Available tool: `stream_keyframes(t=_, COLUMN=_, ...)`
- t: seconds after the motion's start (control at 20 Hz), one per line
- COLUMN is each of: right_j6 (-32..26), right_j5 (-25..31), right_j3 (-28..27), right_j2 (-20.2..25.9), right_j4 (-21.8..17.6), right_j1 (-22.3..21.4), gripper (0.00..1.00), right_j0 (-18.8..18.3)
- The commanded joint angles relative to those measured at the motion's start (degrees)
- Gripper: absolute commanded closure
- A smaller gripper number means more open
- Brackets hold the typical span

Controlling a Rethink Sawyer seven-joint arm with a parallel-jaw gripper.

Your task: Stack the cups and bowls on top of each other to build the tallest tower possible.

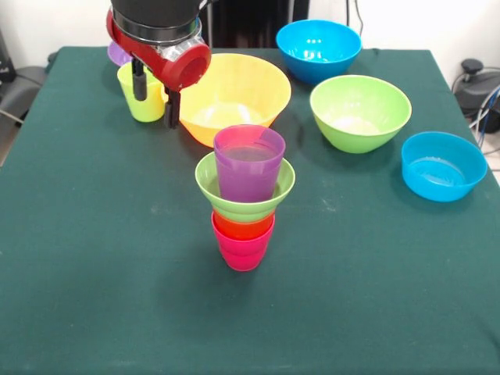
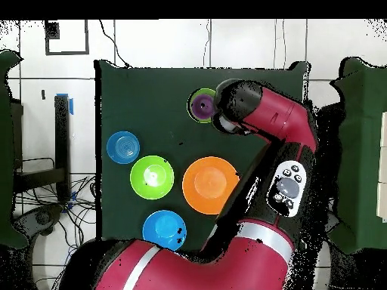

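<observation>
I see the tower [image 1: 244, 199] at frame centre: red-pink plastic cup [image 1: 242, 251] lowest, orange cup [image 1: 244, 226] in it, small lime green bowl [image 1: 244, 190] next, purple tumbler [image 1: 249, 162] on top. Right: small blue plastic bowl [image 1: 442, 165], behind it med lime bowl [image 1: 360, 112]. Upper left: gripper [image 1: 155, 96], jaws apart, in the air in front of lime green cup [image 1: 143, 94] beside big orange-yellow bowl [image 1: 233, 88]. Farthest: blue bowl [image 1: 318, 49], top centre.
</observation>
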Motion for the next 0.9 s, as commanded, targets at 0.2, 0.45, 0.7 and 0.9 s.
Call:
stream_keyframes(t=0.2, right_j6=4.2, right_j5=-4.2, right_j3=10.2, right_j2=4.7, right_j4=-2.8, right_j1=-0.1, gripper=0.0, right_j0=-0.2)
stream_keyframes(t=0.45, right_j6=3.6, right_j5=-6.3, right_j3=13.1, right_j2=4.6, right_j4=-2.9, right_j1=-1.0, gripper=0.0, right_j0=-0.7)
stream_keyframes(t=0.7, right_j6=2.5, right_j5=-6.9, right_j3=15.3, right_j2=4.3, right_j4=-3.3, right_j1=-2.6, gripper=0.0, right_j0=-1.2)
stream_keyframes(t=0.9, right_j6=2.1, right_j5=-6.6, right_j3=16.0, right_j2=4.1, right_j4=-3.6, right_j1=-3.3, gripper=0.0, right_j0=-1.3)
